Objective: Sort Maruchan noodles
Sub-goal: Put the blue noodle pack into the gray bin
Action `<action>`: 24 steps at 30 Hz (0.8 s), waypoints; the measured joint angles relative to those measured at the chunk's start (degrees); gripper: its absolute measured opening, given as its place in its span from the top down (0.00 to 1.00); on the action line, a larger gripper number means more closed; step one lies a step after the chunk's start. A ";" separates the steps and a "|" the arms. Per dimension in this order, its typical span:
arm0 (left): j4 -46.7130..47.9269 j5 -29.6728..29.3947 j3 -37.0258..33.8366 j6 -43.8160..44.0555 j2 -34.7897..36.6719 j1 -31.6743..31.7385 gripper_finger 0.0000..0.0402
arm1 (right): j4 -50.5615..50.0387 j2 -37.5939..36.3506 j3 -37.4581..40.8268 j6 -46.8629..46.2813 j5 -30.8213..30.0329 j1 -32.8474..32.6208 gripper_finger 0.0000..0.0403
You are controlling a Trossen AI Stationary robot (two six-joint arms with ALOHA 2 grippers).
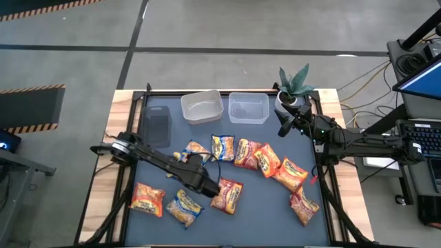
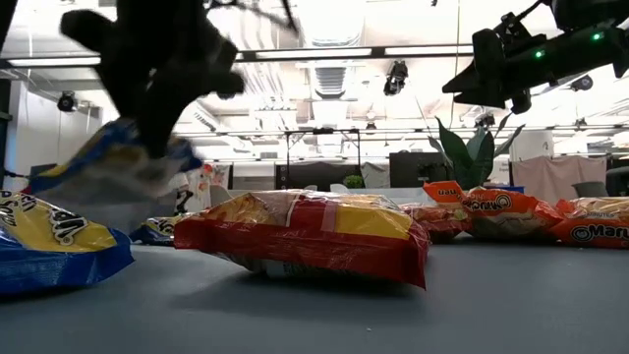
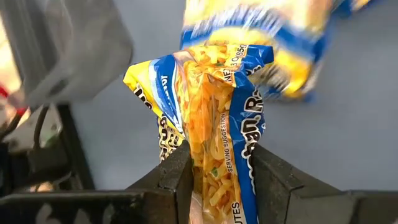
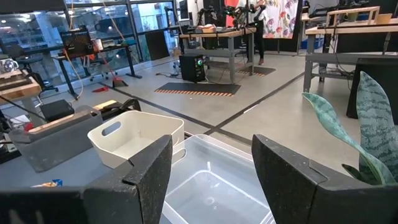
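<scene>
On the bench's dark mat (image 1: 158, 227), crinkly flat plastic noodle packets lie scattered: a yellow-and-blue one and a red-orange one at the front left (image 1: 147, 198) (image 1: 184, 207), a red-orange one (image 1: 227, 194) just right of the left end effector (image 1: 209, 186), and a loose row of orange and red ones (image 1: 265, 160) running toward the right front corner. Left arm stretches diagonally from the bench's left edge toward the middle; its end effector is clamped on a yellow-and-blue packet (image 3: 214, 143), fingers (image 3: 171, 177) pinching the wrapper, so the packet hangs crumpled from them, lifted clear of the mat in the low view (image 2: 118, 177). Print readable on it: "SERVING SUGGESTION", "3 OZ (85 g)", part of "MINUTES". Low view also shows a red-and-yellow packet (image 2: 310, 236) lying flat up front, and orange ones behind with partial "Maruchan" lettering (image 2: 496, 206). At the back sit three tubs: a dark one (image 1: 156, 125), a white one (image 1: 202, 106), a clear one (image 1: 248, 108), all rectangular with rounded corners. Right arm reaches in from the right edge, its end effector (image 1: 282, 128) hanging above the back right area beside a potted plant (image 1: 295, 84), fingers apart, holding nothing; the right wrist view looks down over the clear tub.
</scene>
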State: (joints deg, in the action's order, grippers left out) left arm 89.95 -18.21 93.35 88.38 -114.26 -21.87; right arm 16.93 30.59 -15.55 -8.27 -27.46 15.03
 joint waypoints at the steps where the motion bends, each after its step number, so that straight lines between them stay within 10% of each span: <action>1: 0.05 -1.63 0.65 -0.21 0.78 0.04 0.74 | 0.00 0.00 0.00 -0.01 0.00 0.00 0.48; 14: -9.27 -27.18 4.42 -8.30 14.72 4.16 0.74 | 0.00 0.00 0.00 -0.13 -0.04 0.02 0.48; 24: -22.69 -29.17 2.61 -31.00 19.32 17.86 0.74 | -0.15 0.00 0.00 -0.13 -0.11 0.01 0.48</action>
State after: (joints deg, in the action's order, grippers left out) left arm 67.26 -47.38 95.96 57.38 -94.94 -4.01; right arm 16.78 30.59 -15.55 -8.40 -27.57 15.03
